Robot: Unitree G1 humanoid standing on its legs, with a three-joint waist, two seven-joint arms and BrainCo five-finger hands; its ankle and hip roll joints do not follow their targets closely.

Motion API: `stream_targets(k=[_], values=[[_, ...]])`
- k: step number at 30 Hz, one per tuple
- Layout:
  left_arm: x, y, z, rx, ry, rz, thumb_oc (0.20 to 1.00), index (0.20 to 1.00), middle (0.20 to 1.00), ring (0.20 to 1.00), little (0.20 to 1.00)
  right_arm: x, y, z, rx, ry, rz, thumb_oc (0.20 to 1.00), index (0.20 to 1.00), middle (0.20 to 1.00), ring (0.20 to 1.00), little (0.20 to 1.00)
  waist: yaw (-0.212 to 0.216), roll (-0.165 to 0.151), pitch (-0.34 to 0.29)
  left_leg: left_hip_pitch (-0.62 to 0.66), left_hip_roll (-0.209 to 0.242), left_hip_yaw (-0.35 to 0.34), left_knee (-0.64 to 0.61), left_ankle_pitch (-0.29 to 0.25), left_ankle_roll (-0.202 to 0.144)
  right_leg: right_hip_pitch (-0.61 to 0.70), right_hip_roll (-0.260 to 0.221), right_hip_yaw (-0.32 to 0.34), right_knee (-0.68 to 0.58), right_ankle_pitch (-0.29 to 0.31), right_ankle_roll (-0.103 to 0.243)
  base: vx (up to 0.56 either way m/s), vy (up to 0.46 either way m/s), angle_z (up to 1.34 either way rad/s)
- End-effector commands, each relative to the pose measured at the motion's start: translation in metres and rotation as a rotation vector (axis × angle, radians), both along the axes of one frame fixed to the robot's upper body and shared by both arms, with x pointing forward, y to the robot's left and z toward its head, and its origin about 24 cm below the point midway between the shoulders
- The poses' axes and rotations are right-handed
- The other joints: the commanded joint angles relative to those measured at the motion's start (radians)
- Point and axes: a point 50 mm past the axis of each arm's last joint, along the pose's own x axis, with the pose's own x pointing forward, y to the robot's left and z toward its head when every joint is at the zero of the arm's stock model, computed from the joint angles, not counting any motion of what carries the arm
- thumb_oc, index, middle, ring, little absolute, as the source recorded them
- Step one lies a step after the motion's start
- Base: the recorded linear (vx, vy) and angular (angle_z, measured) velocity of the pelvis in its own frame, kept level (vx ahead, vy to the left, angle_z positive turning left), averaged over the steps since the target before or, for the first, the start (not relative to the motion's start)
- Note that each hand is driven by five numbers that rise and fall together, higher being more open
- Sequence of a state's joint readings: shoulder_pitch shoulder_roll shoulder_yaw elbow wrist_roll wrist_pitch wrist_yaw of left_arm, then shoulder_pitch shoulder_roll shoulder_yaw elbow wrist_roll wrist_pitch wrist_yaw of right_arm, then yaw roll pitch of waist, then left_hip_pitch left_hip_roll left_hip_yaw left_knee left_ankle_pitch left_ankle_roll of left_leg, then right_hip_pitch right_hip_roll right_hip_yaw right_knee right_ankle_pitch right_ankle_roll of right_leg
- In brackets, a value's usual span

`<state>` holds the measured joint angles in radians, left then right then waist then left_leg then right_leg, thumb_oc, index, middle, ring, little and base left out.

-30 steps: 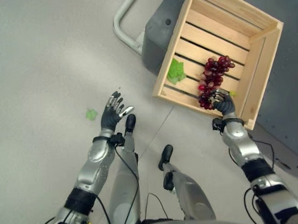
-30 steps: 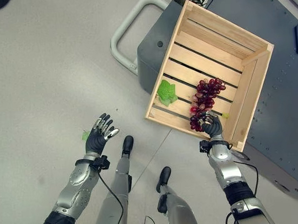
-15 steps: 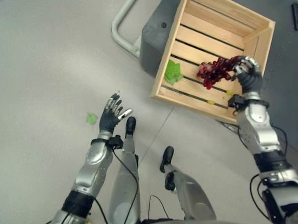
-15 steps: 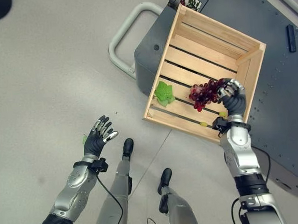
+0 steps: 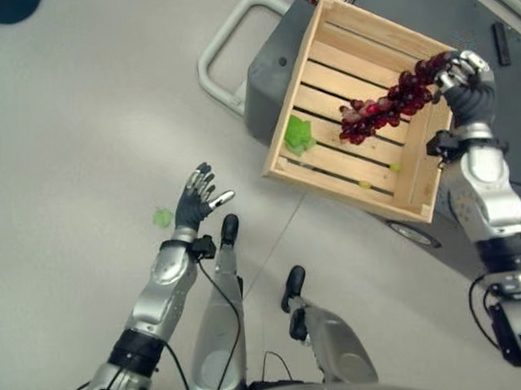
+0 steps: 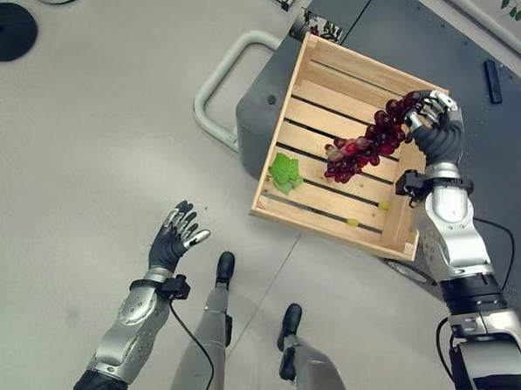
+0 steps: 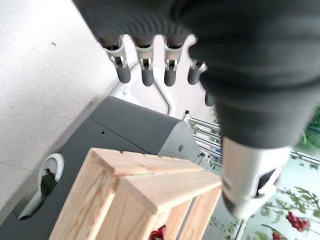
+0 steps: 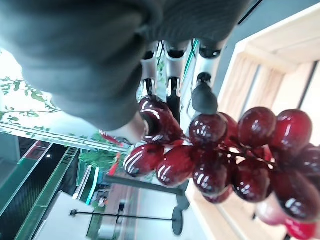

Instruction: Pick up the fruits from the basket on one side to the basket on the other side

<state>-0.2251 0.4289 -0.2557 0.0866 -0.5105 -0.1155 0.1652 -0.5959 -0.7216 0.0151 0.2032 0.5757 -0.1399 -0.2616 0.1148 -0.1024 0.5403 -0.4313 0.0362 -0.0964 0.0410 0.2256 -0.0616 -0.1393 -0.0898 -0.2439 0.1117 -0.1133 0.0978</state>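
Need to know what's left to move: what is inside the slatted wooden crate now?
On the slatted wooden crate's floor lie a green leaf and two small yellow-green bits. The dark red grape bunch hangs above it from the right hand; the slats under the bunch are hidden.

Silver-grey arms w/ black elbow bands, dark ribbed wrist covers, silver dark-tipped fingers (image 5: 209, 173).

Glossy grapes (image 8: 210, 155) — raw-wood crate (image 6: 338, 95).
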Motion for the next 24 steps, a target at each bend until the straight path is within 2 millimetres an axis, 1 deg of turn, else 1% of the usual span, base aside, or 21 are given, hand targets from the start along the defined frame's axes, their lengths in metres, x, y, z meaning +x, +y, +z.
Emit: stream_targets(k=[1, 2, 3, 4, 5, 6, 7, 9, 10, 11, 12, 13, 14, 15, 16, 17, 18, 20, 24], values=[[0.002, -0.007, 0.025, 0.069, -0.137, -0.036, 1.000, 1.000, 1.000, 1.000, 1.000, -0.012, 0.002, 0.064, -0.083, -0.203, 0.043, 0.200, 0.200, 0.200, 0.200, 0.200, -0.038, -0.005, -0.028, 0.058, 0.046, 0.024, 0.095, -0.174, -0.065, -0.015, -0.076, 0.022, 0.045, -0.055, 0.033, 0.00, 0.000, 0.00], [0.006, -0.010, 0.039, 0.095, -0.196, -0.050, 1.000, 1.000, 1.000, 1.000, 1.000, -0.012, 0.007, 0.070, -0.130, -0.195, 0.068, 0.200, 0.200, 0.200, 0.200, 0.200, -0.041, -0.008, -0.041, 0.067, 0.048, 0.025, 0.092, -0.173, -0.066, -0.011, -0.076, 0.023, 0.047, -0.055, 0.033, -0.01, -0.005, -0.06], [0.006, -0.010, 0.039, 0.094, -0.197, -0.050, 1.000, 1.000, 1.000, 1.000, 1.000, -0.011, 0.007, 0.071, -0.131, -0.195, 0.069, 0.200, 0.200, 0.200, 0.200, 0.200, -0.042, -0.008, -0.040, 0.067, 0.048, 0.025, 0.091, -0.172, -0.066, -0.011, -0.076, 0.023, 0.046, -0.055, 0.033, -0.01, -0.007, -0.08], [0.007, -0.012, 0.046, 0.101, -0.223, -0.054, 1.000, 1.000, 1.000, 1.000, 1.000, -0.011, 0.009, 0.073, -0.149, -0.193, 0.082, 0.200, 0.200, 0.200, 0.200, 0.200, -0.044, -0.010, -0.047, 0.069, 0.049, 0.026, 0.091, -0.172, -0.067, -0.010, -0.076, 0.023, 0.047, -0.054, 0.034, 0.00, 0.001, -0.06], [0.011, -0.018, 0.061, 0.111, -0.281, -0.073, 1.000, 1.000, 1.000, 1.000, 1.000, -0.012, 0.017, 0.079, -0.181, -0.202, 0.114, 0.200, 0.200, 0.200, 0.200, 0.200, -0.052, -0.011, -0.060, 0.075, 0.052, 0.029, 0.087, -0.171, -0.068, -0.008, -0.077, 0.026, 0.049, -0.054, 0.035, 0.00, 0.001, -0.04], [0.011, -0.018, 0.061, 0.111, -0.281, -0.073, 1.000, 1.000, 1.000, 1.000, 1.000, -0.012, 0.017, 0.079, -0.181, -0.202, 0.114, 0.200, 0.200, 0.200, 0.200, 0.200, -0.052, -0.011, -0.059, 0.076, 0.052, 0.029, 0.087, -0.171, -0.068, -0.008, -0.078, 0.026, 0.049, -0.054, 0.035, 0.00, 0.000, 0.00], [0.013, -0.021, 0.069, 0.116, -0.310, -0.081, 1.000, 1.000, 1.000, 1.000, 1.000, -0.012, 0.021, 0.081, -0.192, -0.204, 0.137, 0.200, 0.200, 0.200, 0.200, 0.200, -0.054, -0.012, -0.065, 0.079, 0.052, 0.030, 0.086, -0.171, -0.068, -0.007, -0.077, 0.027, 0.052, -0.055, 0.034, -0.01, -0.004, -0.05], [0.017, -0.029, 0.089, 0.145, -0.386, -0.103, 1.000, 1.000, 1.000, 1.000, 1.000, -0.012, 0.032, 0.085, -0.225, -0.207, 0.177, 0.200, 0.200, 0.200, 0.200, 0.200, -0.058, -0.015, -0.079, 0.090, 0.054, 0.034, 0.086, -0.177, -0.071, 0.000, -0.078, 0.031, 0.058, -0.064, 0.033, 0.00, -0.007, -0.05], [0.018, -0.032, 0.095, 0.150, -0.409, -0.110, 1.000, 1.000, 1.000, 1.000, 1.000, -0.011, 0.036, 0.087, -0.238, -0.208, 0.193, 0.200, 0.200, 0.200, 0.200, 0.200, -0.061, -0.013, -0.087, 0.090, 0.055, 0.034, 0.082, -0.169, -0.071, -0.001, -0.076, 0.030, 0.054, -0.056, 0.033, -0.01, -0.012, -0.05], [0.021, -0.041, 0.111, 0.161, -0.465, -0.127, 1.000, 1.000, 1.000, 1.000, 1.000, -0.010, 0.046, 0.091, -0.264, -0.211, 0.225, 0.200, 0.200, 0.200, 0.200, 0.200, -0.067, -0.013, -0.103, 0.097, 0.058, 0.037, 0.079, -0.167, -0.073, 0.004, -0.074, 0.031, 0.054, -0.055, 0.033, -0.02, -0.002, -0.06], [0.022, -0.041, 0.112, 0.160, -0.466, -0.127, 1.000, 1.000, 1.000, 1.000, 1.000, -0.010, 0.046, 0.092, -0.265, -0.212, 0.225, 0.200, 0.200, 0.200, 0.200, 0.200, -0.067, -0.012, -0.101, 0.098, 0.058, 0.037, 0.079, -0.167, -0.073, 0.005, -0.074, 0.031, 0.054, -0.055, 0.033, -0.01, -0.014, -0.05], [0.025, -0.050, 0.124, 0.185, -0.509, -0.151, 1.000, 1.000, 1.000, 1.000, 1.000, -0.009, 0.054, 0.095, -0.284, -0.208, 0.254, 0.200, 0.200, 0.200, 0.200, 0.200, -0.072, -0.011, -0.116, 0.105, 0.062, 0.040, 0.079, -0.166, -0.075, 0.012, -0.072, 0.032, 0.052, -0.055, 0.034, 0.00, 0.000, 0.00], [0.025, -0.050, 0.124, 0.185, -0.510, -0.150, 1.000, 1.000, 1.000, 1.000, 1.000, -0.008, 0.054, 0.095, -0.285, -0.209, 0.254, 0.200, 0.200, 0.200, 0.200, 0.200, -0.072, -0.011, -0.114, 0.105, 0.062, 0.040, 0.078, -0.166, -0.075, 0.012, -0.072, 0.032, 0.052, -0.055, 0.034, -0.01, -0.001, -0.05], [0.028, -0.058, 0.133, 0.198, -0.534, -0.171, 1.000, 1.000, 1.000, 1.000, 1.000, -0.007, 0.064, 0.097, -0.304, -0.207, 0.288, 0.200, 0.200, 0.200, 0.200, 0.200, -0.076, -0.009, -0.130, 0.113, 0.065, 0.041, 0.077, -0.165, -0.077, 0.016, -0.070, 0.033, 0.053, -0.053, 0.033, -0.01, 0.002, -0.08], [0.028, -0.058, 0.133, 0.197, -0.535, -0.170, 1.000, 1.000, 1.000, 1.000, 1.000, -0.007, 0.065, 0.098, -0.306, -0.209, 0.288, 0.200, 0.200, 0.200, 0.200, 0.200, -0.077, -0.008, -0.128, 0.114, 0.065, 0.042, 0.076, -0.165, -0.077, 0.017, -0.070, 0.034, 0.052, -0.053, 0.033, -0.02, 0.006, -0.09], [0.030, -0.067, 0.137, 0.206, -0.539, -0.196, 1.000, 1.000, 1.000, 1.000, 1.000, -0.004, 0.075, 0.098, -0.327, -0.194, 0.319, 0.200, 0.200, 0.200, 0.200, 0.200, -0.080, -0.007, -0.145, 0.120, 0.067, 0.043, 0.077, -0.165, -0.079, 0.021, -0.069, 0.037, 0.051, -0.052, 0.033, -0.01, 0.003, -0.09], [0.031, -0.067, 0.137, 0.204, -0.541, -0.194, 1.000, 1.000, 1.000, 1.000, 1.000, -0.003, 0.075, 0.099, -0.330, -0.196, 0.319, 0.200, 0.200, 0.200, 0.200, 0.200, -0.081, -0.005, -0.142, 0.120, 0.067, 0.044, 0.077, -0.165, -0.079, 0.022, -0.069, 0.037, 0.050, -0.051, 0.033, -0.01, 0.004, -0.07], [0.034, -0.076, 0.139, 0.215, -0.536, -0.223, 1.000, 1.000, 1.000, 1.000, 1.000, 0.000, 0.089, 0.100, -0.363, -0.186, 0.355, 0.200, 0.200, 0.200, 0.200, 0.200, -0.083, -0.004, -0.156, 0.126, 0.070, 0.045, 0.076, -0.164, -0.081, 0.029, -0.066, 0.040, 0.046, -0.050, 0.032, -0.01, -0.007, -0.07], [0.041, -0.092, 0.135, 0.254, -0.503, -0.270, 1.000, 1.000, 1.000, 1.000, 1.000, 0.010, 0.111, 0.092, -0.399, -0.136, 0.406, 0.200, 0.200, 0.200, 0.200, 0.200, -0.091, -0.001, -0.183, 0.140, 0.076, 0.048, 0.077, -0.165, -0.084, 0.043, -0.063, 0.042, 0.040, -0.047, 0.031, 0.00, -0.005, -0.02]])
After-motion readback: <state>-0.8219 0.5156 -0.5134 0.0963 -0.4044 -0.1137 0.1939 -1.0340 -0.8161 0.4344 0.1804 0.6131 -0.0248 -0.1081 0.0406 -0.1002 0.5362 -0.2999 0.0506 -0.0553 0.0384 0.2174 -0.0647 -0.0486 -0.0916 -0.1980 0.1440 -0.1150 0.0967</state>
